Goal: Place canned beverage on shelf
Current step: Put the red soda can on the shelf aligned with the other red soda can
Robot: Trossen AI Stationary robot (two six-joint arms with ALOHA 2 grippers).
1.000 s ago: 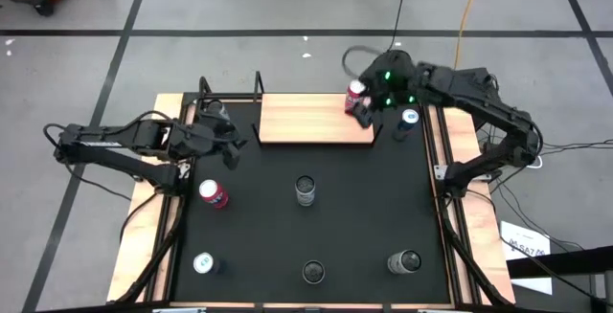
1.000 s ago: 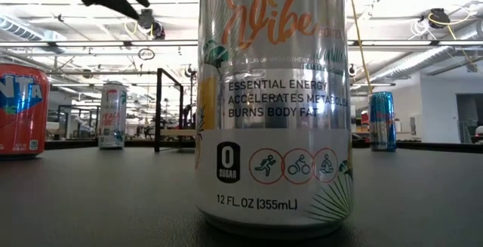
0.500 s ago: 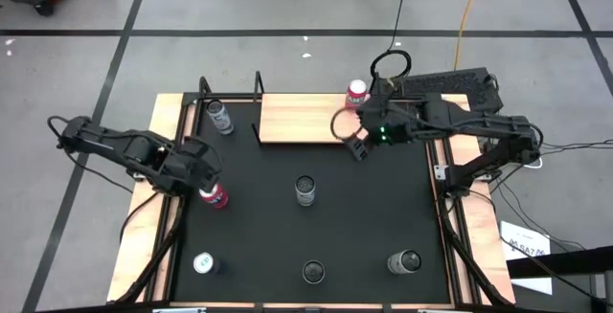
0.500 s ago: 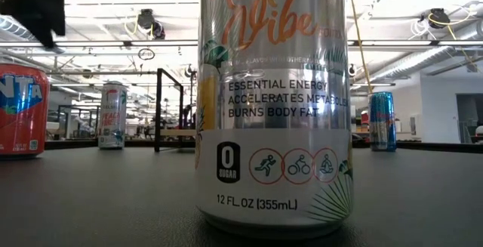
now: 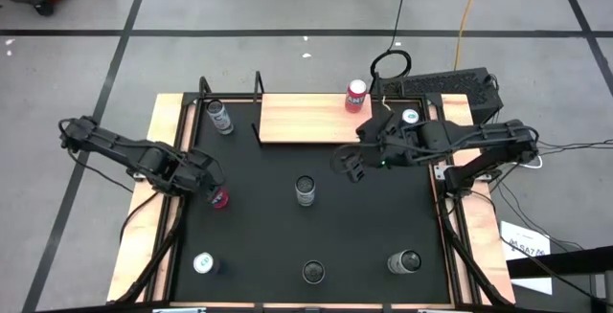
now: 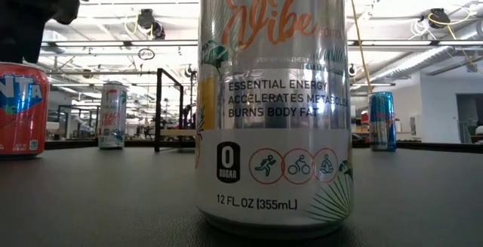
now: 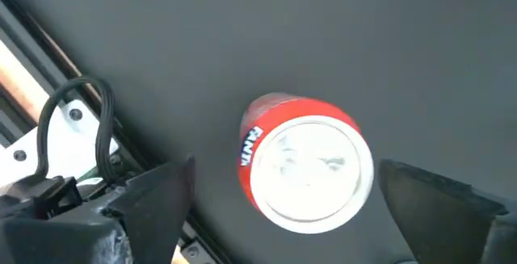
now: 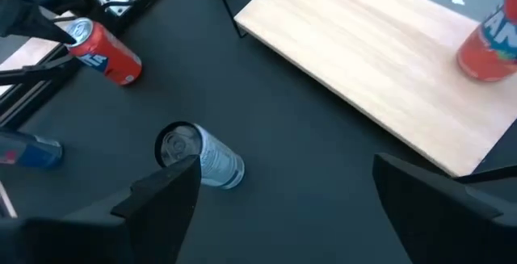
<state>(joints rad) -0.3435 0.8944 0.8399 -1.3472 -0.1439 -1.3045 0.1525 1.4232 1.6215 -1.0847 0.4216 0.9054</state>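
Overhead and wrist views of a two-arm rig at a bench [image 5: 172, 112] covered by a black mat [image 5: 383, 217]. The shelf [image 5: 306, 120], a light-wood board with black frame rails, lies at the far edge of the mat; one red can [image 5: 356, 94] stands upright on its right end, also visible in the right wrist view [image 8: 489, 44]. The left gripper [image 5: 213, 190] hovers directly over a second red can [image 5: 219, 198] standing on the mat near the left edge; in the left wrist view the jaws are released, one finger [image 7: 161, 191] on each side of the can's silver top [image 7: 307, 163] and clear of it. The right gripper [image 5: 352, 165] hangs above the mat just in front of the shelf's right end, jaws spread and grasping nothing; its wrist view looks down on a silver can [image 8: 202, 157] standing near the middle of the mat [image 5: 305, 190]. Other cans stand apart from one another: a silver one [image 5: 219, 117] beside the shelf's left rail, a blue one [image 5: 410, 120] to the right of the shelf, and three along the near edge [image 5: 204, 263], [image 5: 313, 273], [image 5: 405, 261]. The low view is largely filled by the near middle can [image 6: 273, 103].
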